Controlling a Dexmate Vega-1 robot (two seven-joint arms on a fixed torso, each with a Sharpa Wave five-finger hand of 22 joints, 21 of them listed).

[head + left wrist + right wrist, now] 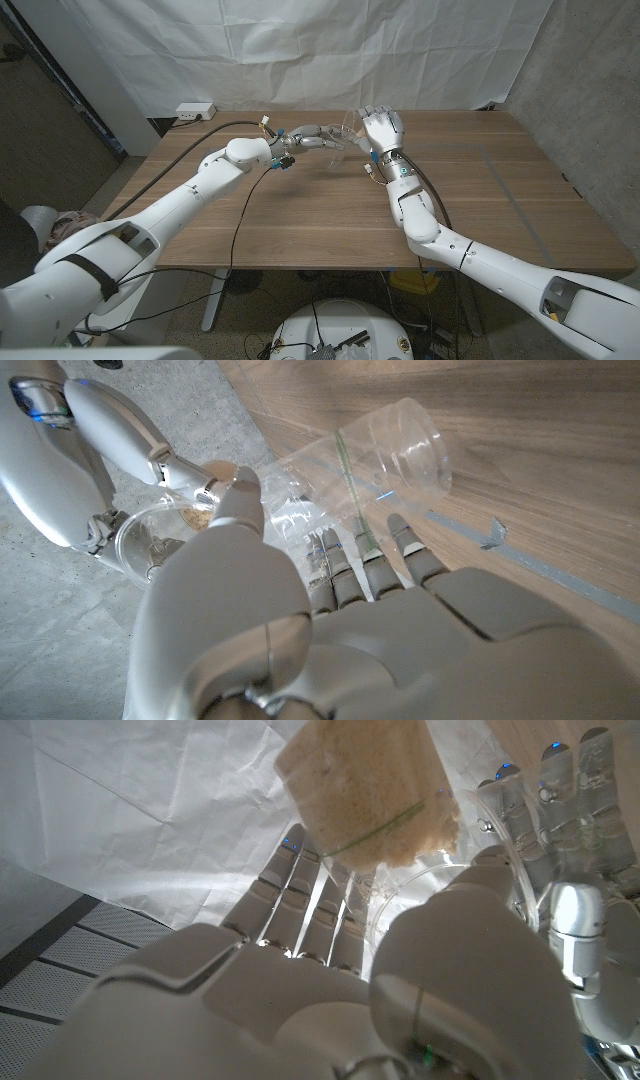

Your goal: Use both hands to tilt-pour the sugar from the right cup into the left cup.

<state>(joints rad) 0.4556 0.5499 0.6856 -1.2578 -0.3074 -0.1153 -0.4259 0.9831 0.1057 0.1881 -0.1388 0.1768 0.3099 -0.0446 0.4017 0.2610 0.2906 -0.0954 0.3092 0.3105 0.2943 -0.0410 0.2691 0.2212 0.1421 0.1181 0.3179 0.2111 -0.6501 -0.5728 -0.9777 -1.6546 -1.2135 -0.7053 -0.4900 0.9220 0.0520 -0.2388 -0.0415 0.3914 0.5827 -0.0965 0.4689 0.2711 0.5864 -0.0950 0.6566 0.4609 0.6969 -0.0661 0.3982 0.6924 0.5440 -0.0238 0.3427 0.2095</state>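
Over the far middle of the table [300, 220] my two hands meet. My left hand [305, 138] [330, 630] grips a clear plastic cup [385, 455] that is roughly upright and looks empty. My right hand [383, 130] [330, 980], fingers pointing up, holds the other clear cup [350, 135] [150, 540] close against it. Pale brown sugar [365, 790] fills part of that right cup, which has a thin green line around it. A little sugar [205, 512] shows near its rim. My left hand's fingers [560, 830] stand right beside the sugar cup.
A black cable [245, 205] runs from my left wrist across the table to its near edge. Grey tape lines [510, 200] mark the table's right part. A white power strip [195, 111] lies beyond the far left corner, in front of a white cloth backdrop [300, 50].
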